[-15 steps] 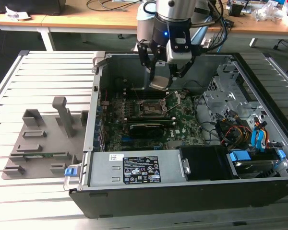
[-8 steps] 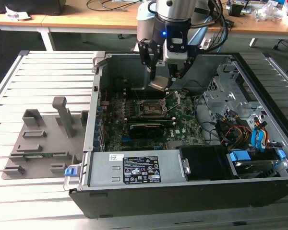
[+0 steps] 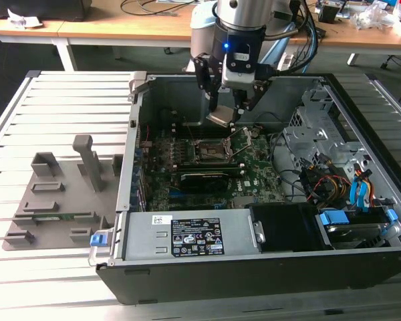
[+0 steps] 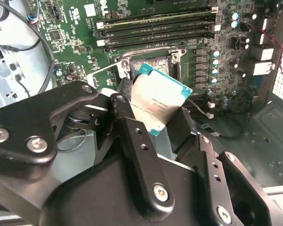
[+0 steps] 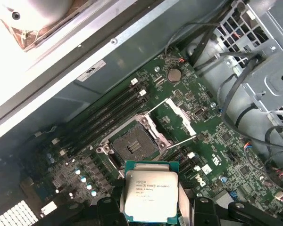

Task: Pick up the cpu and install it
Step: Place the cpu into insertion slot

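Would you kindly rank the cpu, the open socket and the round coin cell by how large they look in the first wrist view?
1-2. cpu and open socket: look about alike; the cpu, held in the jaws, is nearer the camera, so I won't rank them.
3. coin cell: clearly smallest.

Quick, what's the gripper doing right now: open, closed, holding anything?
Gripper: shut on the cpu, held above the board near the empty socket.
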`<move>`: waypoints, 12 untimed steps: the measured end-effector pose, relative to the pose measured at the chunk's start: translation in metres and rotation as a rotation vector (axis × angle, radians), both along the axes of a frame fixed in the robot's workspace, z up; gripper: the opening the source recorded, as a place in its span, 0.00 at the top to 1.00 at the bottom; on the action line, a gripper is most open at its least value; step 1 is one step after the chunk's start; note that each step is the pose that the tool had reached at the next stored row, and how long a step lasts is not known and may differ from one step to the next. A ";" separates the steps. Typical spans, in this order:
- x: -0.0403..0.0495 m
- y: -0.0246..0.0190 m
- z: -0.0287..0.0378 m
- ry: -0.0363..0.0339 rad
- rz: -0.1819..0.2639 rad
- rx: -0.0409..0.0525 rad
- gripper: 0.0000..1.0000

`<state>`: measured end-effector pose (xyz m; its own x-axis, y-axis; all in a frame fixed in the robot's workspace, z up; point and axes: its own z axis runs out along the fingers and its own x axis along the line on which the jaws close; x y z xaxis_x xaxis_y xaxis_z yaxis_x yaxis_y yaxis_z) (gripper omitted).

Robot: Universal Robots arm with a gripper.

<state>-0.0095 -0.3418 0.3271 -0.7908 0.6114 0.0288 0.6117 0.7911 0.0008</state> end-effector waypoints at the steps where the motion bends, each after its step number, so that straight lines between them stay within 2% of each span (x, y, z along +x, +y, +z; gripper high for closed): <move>1: 0.0000 0.0000 0.0000 0.0000 -0.015 -0.0001 0.46; 12: 0.0000 0.0000 -0.0001 0.0000 -0.124 -0.0006 0.46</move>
